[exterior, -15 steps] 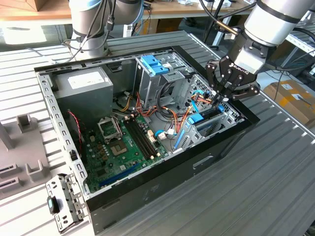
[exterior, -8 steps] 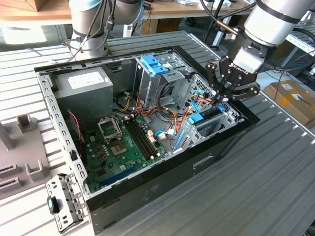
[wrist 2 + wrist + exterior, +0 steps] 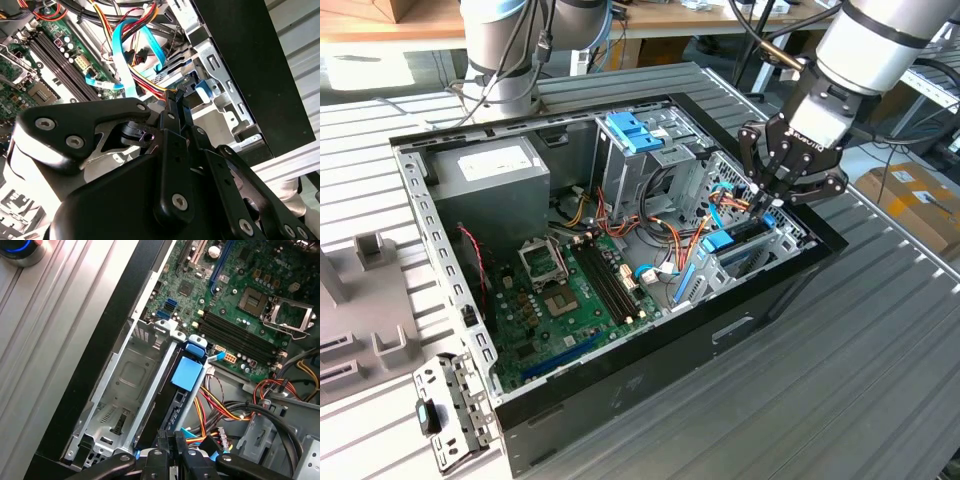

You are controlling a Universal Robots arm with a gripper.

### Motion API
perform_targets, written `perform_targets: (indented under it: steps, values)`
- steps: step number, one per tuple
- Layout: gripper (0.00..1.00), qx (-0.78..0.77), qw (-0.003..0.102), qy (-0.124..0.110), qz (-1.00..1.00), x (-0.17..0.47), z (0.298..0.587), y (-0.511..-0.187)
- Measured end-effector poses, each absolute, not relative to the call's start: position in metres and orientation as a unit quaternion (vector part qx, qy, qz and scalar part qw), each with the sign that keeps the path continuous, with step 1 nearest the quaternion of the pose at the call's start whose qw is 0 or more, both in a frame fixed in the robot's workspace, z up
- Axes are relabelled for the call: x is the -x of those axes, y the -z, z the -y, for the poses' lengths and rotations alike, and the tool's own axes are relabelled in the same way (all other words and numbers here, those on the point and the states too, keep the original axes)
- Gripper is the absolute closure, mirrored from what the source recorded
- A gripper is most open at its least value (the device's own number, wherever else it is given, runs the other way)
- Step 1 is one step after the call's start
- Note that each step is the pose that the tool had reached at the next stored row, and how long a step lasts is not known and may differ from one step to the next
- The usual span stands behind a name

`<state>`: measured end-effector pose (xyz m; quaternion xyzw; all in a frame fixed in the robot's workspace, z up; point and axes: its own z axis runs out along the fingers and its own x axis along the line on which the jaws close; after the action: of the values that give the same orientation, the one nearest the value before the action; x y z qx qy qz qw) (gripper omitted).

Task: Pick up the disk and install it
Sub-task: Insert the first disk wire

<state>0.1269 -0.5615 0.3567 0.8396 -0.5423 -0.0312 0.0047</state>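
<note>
Gripper (image 3: 775,190): black fingers (image 3: 176,450) pinched together on the disk's end, holding it on edge so it can slide down.
Disk (image 3: 180,390): upright in the metal drive cage (image 3: 125,385), blue rail tab (image 3: 187,372) showing.
Motherboard (image 3: 570,300): exterior view's left of cage, cables between.

The computer case (image 3: 620,400) lies open on the table (image 3: 860,380); the power supply (image 3: 490,185) sits inside, at the exterior view's left of the motherboard (image 3: 570,300).

Ribbed grey table (image 3: 880,340) w/ open black PC case (image 3: 650,390) lying flat on it; grey fixture blocks (image 3: 360,300) at exterior view's left; metal bracket (image 3: 450,415) by case corner.
</note>
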Motion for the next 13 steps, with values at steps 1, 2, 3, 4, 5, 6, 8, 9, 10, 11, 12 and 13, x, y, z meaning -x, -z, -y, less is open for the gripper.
perform_targets:
  steps: [1, 2, 3, 4, 5, 6, 8, 9, 10, 11, 12, 13]
  values:
    - [0.84, -0.839, 0.005, 0.031, 0.544, -0.1269, 0.5616, -0.3566]
    - [0.84, -0.838, 0.005, 0.031, 0.545, -0.1269, 0.5616, -0.3566]
    - [0.84, -0.836, 0.004, 0.031, 0.548, -0.1269, 0.5615, -0.3565]
    - [0.84, -0.835, 0.004, 0.031, 0.550, -0.1269, 0.5615, -0.3565]
    - [0.84, -0.834, 0.004, 0.031, 0.551, -0.1269, 0.5615, -0.3564]
    - [0.84, -0.833, 0.004, 0.031, 0.553, -0.1269, 0.5616, -0.3564]
    - [0.84, -0.830, 0.004, 0.031, 0.556, -0.1269, 0.5616, -0.3563]
    - [0.84, -0.830, 0.004, 0.031, 0.558, -0.1269, 0.5616, -0.3563]
    - [0.84, -0.828, 0.004, 0.031, 0.560, -0.1269, 0.5616, -0.3562]
    - [0.84, -0.826, 0.004, 0.031, 0.563, -0.1269, 0.5616, -0.3562]
    - [0.84, -0.825, 0.004, 0.031, 0.564, -0.1269, 0.5616, -0.3561]
    - [0.84, -0.824, 0.004, 0.031, 0.565, -0.1268, 0.5615, -0.3561]
